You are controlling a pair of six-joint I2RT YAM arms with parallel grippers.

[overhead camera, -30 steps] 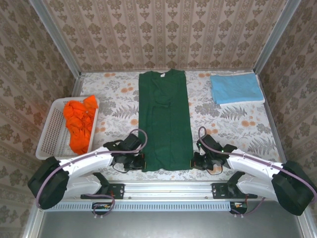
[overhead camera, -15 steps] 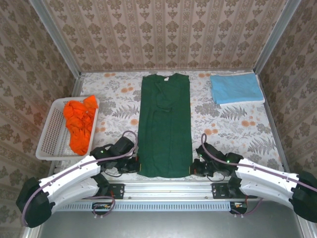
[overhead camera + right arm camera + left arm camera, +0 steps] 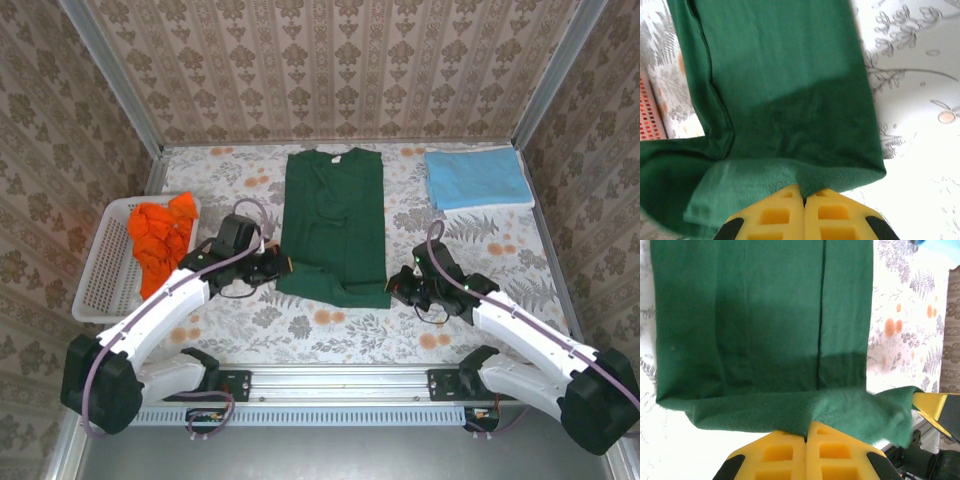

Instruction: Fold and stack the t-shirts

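Nearest, a strip of the flower-patterned desk lies bare in front of the arm bases. Just beyond it, the left end effector is clamped tight on the near-left corner of the dark green t-shirt. The right end effector is pinched closed on the near-right corner. In each wrist view the hem bunches over the tips of the yellow fingers, which meet with no gap between them.

The held hem is raised off the desk and doubled over toward the far side, so that it overlaps the lower part of the shirt. The rest of the green shirt lies flat as a long narrow band down the middle of the desk, with its collar at the far edge.

To the left, a white lattice basket holds crumpled orange t-shirts, heaped along its right side. At the far right corner a light blue t-shirt lies folded, well apart from the green one.
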